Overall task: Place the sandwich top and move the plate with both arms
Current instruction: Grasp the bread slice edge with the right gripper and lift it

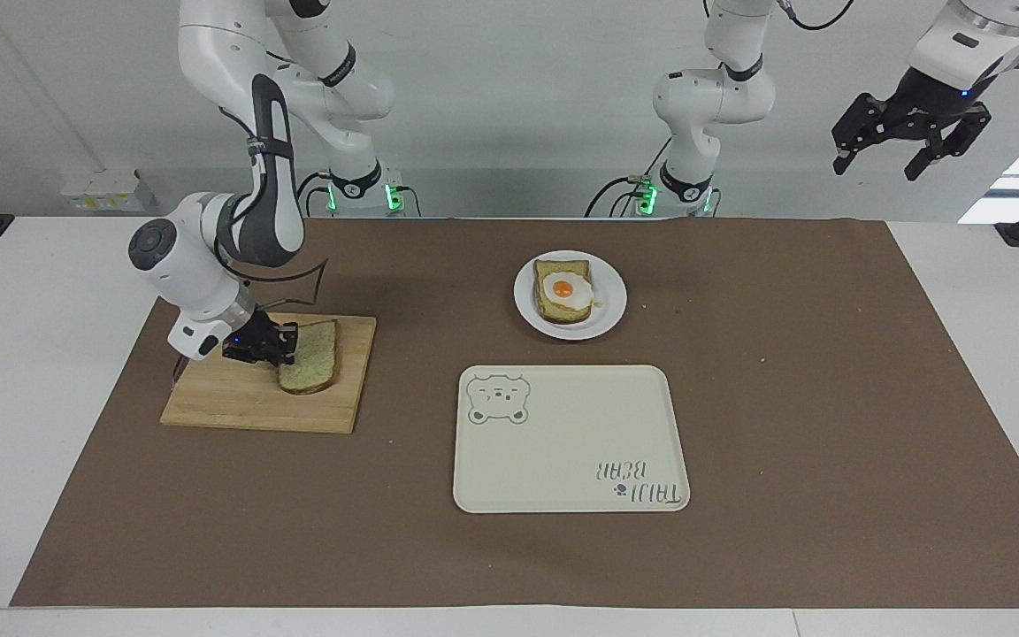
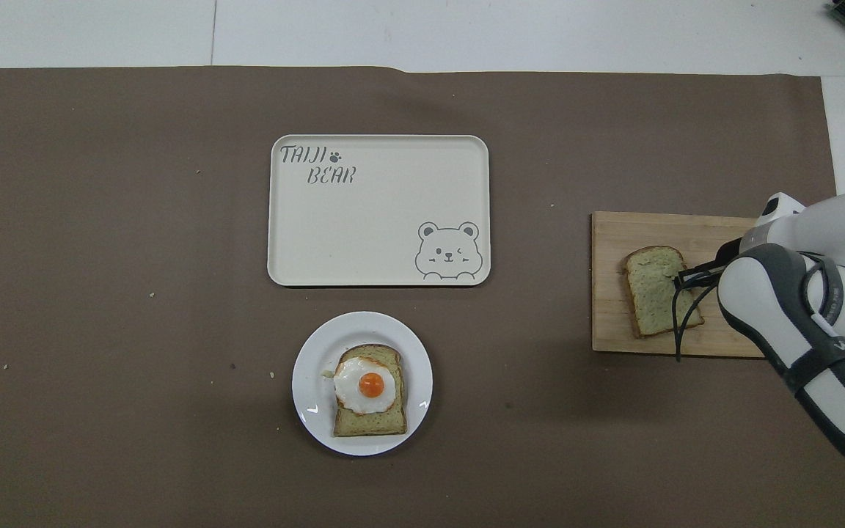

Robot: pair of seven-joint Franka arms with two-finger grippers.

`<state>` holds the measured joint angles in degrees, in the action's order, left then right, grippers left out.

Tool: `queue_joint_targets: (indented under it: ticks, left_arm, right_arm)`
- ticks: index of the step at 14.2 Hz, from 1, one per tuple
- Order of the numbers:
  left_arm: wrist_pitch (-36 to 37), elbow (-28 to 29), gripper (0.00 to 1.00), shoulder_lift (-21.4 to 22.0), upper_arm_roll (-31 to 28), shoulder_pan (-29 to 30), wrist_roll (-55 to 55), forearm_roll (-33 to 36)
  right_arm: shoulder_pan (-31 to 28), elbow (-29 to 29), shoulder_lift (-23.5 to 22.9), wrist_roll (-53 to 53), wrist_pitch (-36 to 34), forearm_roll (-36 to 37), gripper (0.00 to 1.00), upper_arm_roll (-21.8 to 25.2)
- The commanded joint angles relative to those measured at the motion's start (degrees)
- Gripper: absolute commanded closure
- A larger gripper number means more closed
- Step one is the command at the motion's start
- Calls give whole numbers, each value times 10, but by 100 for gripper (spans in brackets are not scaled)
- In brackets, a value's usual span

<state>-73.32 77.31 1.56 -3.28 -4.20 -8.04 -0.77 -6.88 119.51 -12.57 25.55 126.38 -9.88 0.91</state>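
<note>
Facing view: the right gripper (image 1: 284,347) sits low at the edge of the pale speckled slice of bread with a brown crust, the sandwich top (image 1: 310,356), jaws pinching it; the slice lies flat on the rectangular wooden cutting board (image 1: 244,402) at the right arm's end of the bench. Overhead, the arm hides most of that gripper. The small round white plate (image 1: 611,305), carrying bread topped with a fried egg (image 1: 565,288), lies nearer the robots than the cream rectangular bear tray (image 1: 563,451). The left gripper (image 1: 907,146) waits high off the mat's edge, jaws spread.
</note>
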Motion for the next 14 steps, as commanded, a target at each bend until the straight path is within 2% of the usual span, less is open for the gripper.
queue_joint_targets:
  ticks: [1, 4, 6, 10, 14]
  left_arm:
    - [1, 17, 0, 16, -1, 0, 4, 5]
    - [1, 17, 0, 16, -1, -1, 4, 5]
    - [1, 17, 0, 16, -1, -1, 5, 5]
    - [1, 17, 0, 15, -1, -1, 4, 5]
    - [1, 17, 0, 15, -1, 0, 4, 5]
  right_arm:
    - [-6, -26, -3, -6, -24, -10, 100, -3]
    - [-5, -45, 7, -18, -53, -10, 100, -4]
    - [-5, -73, 18, -28, -110, -12, 100, -5]
    - [-3, -118, 33, -24, -233, -73, 100, -9]
    - [-2, -116, 35, -30, -256, -105, 100, -53]
